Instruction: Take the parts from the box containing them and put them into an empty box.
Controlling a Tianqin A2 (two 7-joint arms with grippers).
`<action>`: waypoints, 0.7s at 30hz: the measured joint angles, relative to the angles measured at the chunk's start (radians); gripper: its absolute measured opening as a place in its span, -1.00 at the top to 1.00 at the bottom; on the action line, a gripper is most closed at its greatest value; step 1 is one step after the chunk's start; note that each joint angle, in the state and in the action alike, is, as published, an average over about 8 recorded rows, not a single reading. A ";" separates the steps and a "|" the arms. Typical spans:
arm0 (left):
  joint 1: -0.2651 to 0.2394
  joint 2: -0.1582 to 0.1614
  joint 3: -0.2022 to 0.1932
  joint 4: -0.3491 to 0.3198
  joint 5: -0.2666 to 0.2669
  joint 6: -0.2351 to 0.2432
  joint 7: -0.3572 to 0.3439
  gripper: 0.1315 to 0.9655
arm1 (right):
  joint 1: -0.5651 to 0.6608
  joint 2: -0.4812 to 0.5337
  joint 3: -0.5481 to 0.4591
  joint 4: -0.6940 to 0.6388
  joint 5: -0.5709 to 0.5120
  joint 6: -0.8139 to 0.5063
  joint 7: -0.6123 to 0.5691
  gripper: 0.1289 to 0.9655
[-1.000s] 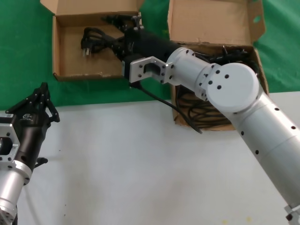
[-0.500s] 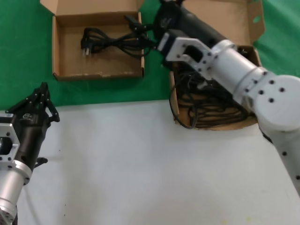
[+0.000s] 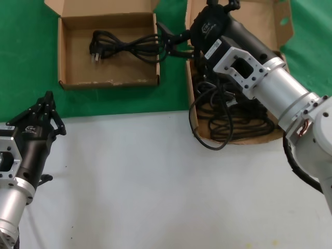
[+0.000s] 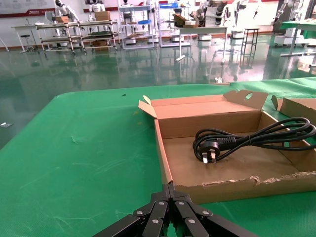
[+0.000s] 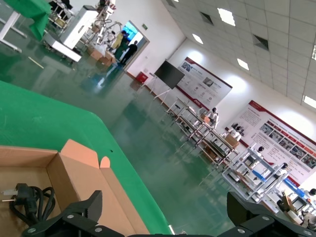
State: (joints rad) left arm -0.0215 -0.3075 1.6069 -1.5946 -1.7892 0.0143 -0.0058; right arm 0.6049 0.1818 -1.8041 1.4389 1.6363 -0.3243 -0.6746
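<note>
Green cloth (image 3: pixel 31 67) covers the far part of the work surface and a bare white tabletop (image 3: pixel 155 187) fills the near part, their boundary running just in front of the left carton and under the right one; beyond the cloth's far edge the wrist views show a glossy workshop floor with racks and benches. On the cloth's left stands the small shallow cardboard box (image 3: pixel 66 83), its short lid flap folded back; one coiled black power cord (image 3: pixel 127 46) lies inside along the far wall, its plug (image 4: pixel 208 150) toward the left wall and its loop reaching the right wall, so the box's near half is open cardboard floor. A strip of green separates this box from the larger deep cardboard box (image 3: pixel 190 98) on the right, whose tall flap stands up behind; a tangle of remaining power cords (image 3: pixel 228 116) fills it, and one loop (image 3: pixel 199 132) spills over the ragged front-left wall onto the white top. The right gripper (image 3: pixel 174 42) hovers over the gap between the boxes, fingers spread apart and holding nothing. The left gripper (image 3: pixel 44 111) waits with its fingers over the green cloth near the left edge, fingertips drawn together to a point, well clear of both boxes.
</note>
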 joint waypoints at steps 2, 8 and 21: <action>0.000 0.000 0.000 0.000 0.000 0.000 0.000 0.96 | -0.004 0.001 0.002 0.001 0.002 0.001 0.002 -0.67; 0.001 0.000 0.000 0.000 0.000 -0.001 0.000 0.92 | -0.029 0.006 0.010 0.008 0.009 0.015 0.031 -0.84; 0.005 0.002 -0.001 -0.001 -0.002 -0.003 0.001 0.58 | -0.128 0.025 0.043 0.034 0.035 0.068 0.141 -0.99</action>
State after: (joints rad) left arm -0.0170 -0.3059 1.6055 -1.5957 -1.7914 0.0113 -0.0046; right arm 0.4774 0.2067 -1.7608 1.4727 1.6714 -0.2567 -0.5340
